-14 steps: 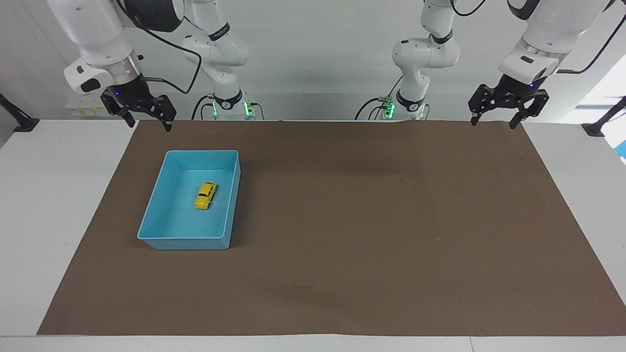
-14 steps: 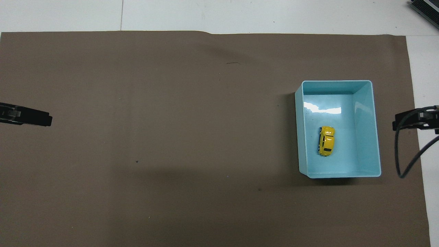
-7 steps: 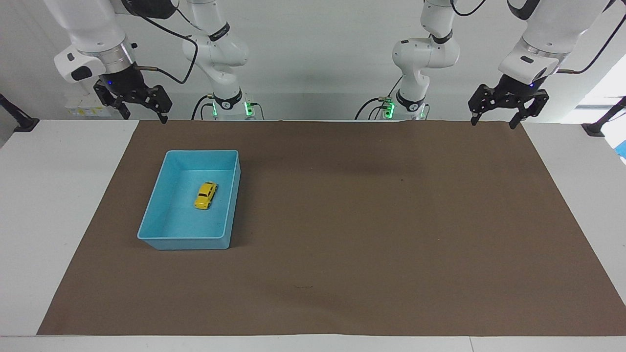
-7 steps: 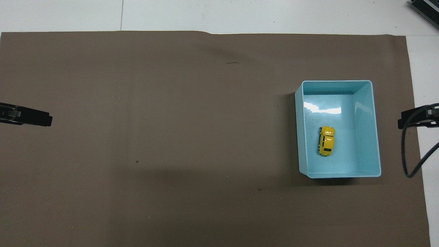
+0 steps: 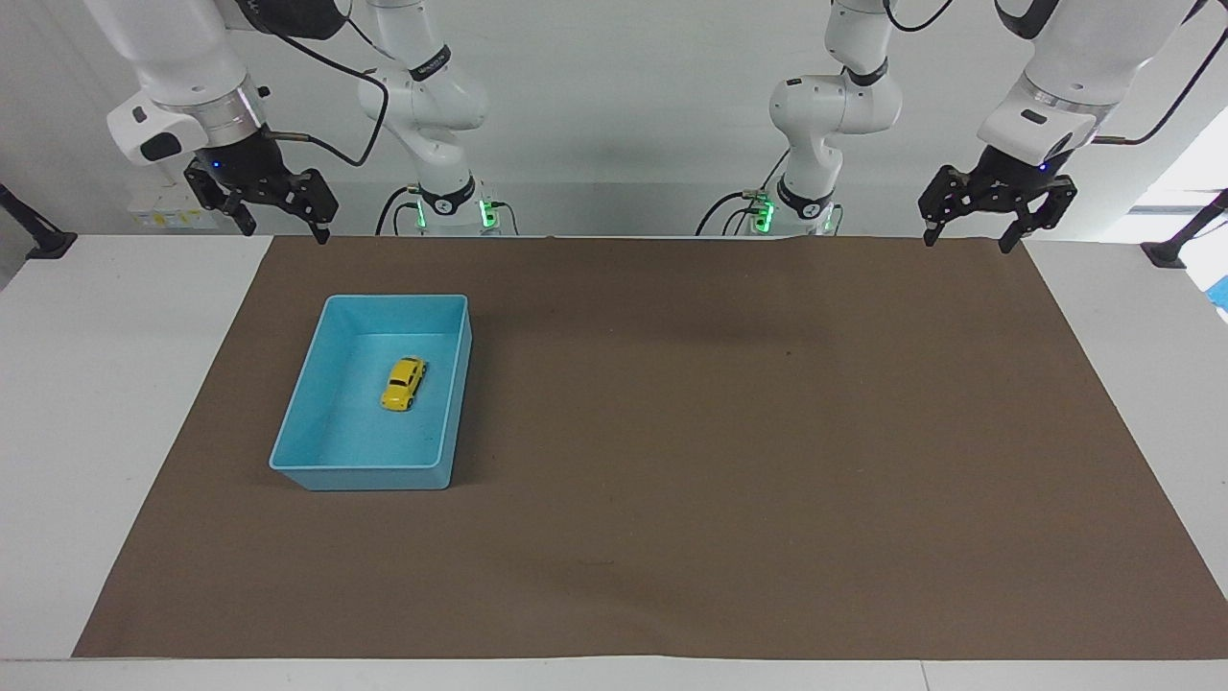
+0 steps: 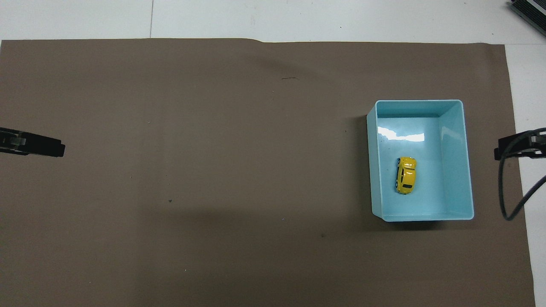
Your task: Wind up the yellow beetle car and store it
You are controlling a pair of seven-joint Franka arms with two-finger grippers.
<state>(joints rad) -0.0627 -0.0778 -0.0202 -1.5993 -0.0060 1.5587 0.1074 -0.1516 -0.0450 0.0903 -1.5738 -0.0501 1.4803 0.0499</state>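
The yellow beetle car (image 5: 403, 383) (image 6: 405, 175) rests on its wheels on the floor of the blue bin (image 5: 307, 365) (image 6: 467, 170), toward the right arm's end of the table. My right gripper (image 5: 284, 225) hangs open and empty in the air over the mat's short edge at the right arm's end, apart from the bin; only its tip (image 6: 518, 147) shows in the overhead view. My left gripper (image 5: 965, 230) waits open and empty over the middle of the mat's side at the left arm's end, its tip (image 6: 47, 149) just showing from above.
A brown mat (image 5: 729, 461) covers most of the white table (image 5: 86, 403). A black cable (image 6: 512, 192) loops down from the right arm beside the bin. A dark object (image 6: 529, 10) sits at the table's farthest corner at the right arm's end.
The right gripper rose and drew away from the bin toward the table's edge, then held still. The car, bin and left arm have not moved.
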